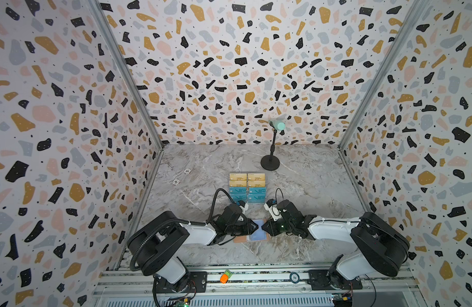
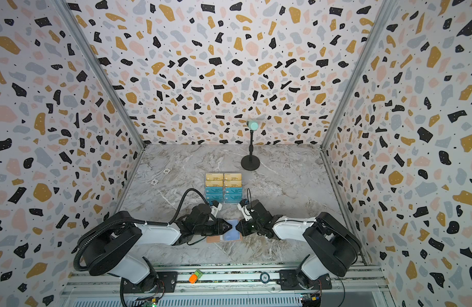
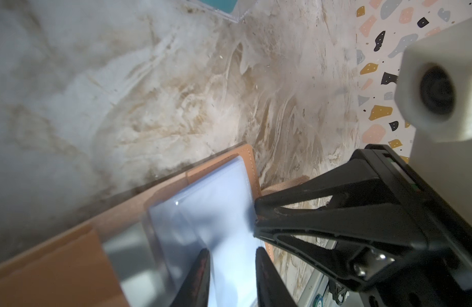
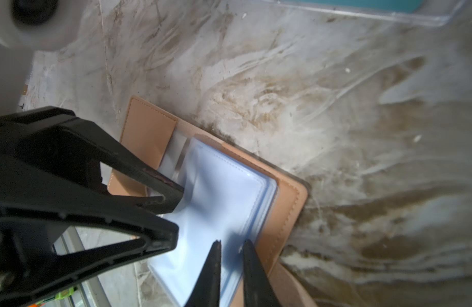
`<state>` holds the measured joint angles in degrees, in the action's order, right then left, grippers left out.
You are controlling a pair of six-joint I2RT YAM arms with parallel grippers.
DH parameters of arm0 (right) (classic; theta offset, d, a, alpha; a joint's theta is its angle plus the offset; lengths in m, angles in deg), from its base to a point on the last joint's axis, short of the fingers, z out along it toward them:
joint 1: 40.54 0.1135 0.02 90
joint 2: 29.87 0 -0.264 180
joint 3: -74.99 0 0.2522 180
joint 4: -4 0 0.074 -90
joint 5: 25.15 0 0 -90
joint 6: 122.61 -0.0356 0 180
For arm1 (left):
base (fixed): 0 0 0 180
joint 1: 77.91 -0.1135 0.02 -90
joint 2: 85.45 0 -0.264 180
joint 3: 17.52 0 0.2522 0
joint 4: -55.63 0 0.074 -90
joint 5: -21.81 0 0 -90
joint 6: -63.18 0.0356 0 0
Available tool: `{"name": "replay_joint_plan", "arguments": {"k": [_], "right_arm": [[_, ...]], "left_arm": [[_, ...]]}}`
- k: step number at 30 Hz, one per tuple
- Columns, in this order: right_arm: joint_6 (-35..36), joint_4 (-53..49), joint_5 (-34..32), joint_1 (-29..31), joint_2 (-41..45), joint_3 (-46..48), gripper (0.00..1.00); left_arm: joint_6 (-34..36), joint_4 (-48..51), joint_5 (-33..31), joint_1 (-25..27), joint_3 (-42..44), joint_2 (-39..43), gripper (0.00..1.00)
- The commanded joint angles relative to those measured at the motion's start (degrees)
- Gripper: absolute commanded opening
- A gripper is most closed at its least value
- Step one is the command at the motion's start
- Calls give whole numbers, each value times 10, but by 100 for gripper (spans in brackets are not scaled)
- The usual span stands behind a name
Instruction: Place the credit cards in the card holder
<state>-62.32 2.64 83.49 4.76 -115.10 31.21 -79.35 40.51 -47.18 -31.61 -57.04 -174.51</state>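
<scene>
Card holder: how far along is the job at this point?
Done: the card holder lies open on the table. In hand: left claw and right claw are at its clear sleeves, the right apparently pinching one. To do: all credit cards visible stand in the rack; no sleeve visibly holds one.

**Rack Mid-Desk, Holder at Its Six**

On the grey marbled desk (image 1: 304, 191), a clear acrylic tiered rack (image 1: 247, 189) stands near the middle. In it, the gold plastic credit cards (image 1: 238, 177) fill the tiers toward 12 o'clock and the teal plastic credit cards (image 1: 257, 198) the tiers toward 6.

At 6 o'clock from the rack, just apart, the salmon-pink leather-like card holder (image 1: 240, 239) lies open flat, with its clear plastic sleeves (image 4: 224, 202) on top. The black left gripper (image 1: 257, 226) reaches in from 9 o'clock and the black right gripper (image 1: 263, 227) from 3. Their fingers nearly meet over the sleeves.

A black round-based metal stand (image 1: 270, 162) sits at 1 o'clock from the rack, and two small white toothed rings (image 1: 187, 171) at 10.
</scene>
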Motion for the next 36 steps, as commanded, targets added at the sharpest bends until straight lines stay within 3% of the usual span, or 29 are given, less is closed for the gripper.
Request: {"name": "replay_joint_plan", "arguments": {"k": [1,8,15,22,36], "right_arm": [[-3,-31,-6,5,-12,2,18],[-3,-33,-7,5,-10,3,18],[-2,-34,-6,5,-12,2,18],[-1,-40,-8,5,-2,3,18],[-9,-39,-7,5,32,13,18]], "left_arm": [[-32,-57,15,1,19,-7,32],[-74,-127,16,2,58,-21,33],[-68,-134,14,1,66,-28,32],[-70,-156,17,-1,67,-51,16],[-69,-151,6,-6,76,-22,2]]}}
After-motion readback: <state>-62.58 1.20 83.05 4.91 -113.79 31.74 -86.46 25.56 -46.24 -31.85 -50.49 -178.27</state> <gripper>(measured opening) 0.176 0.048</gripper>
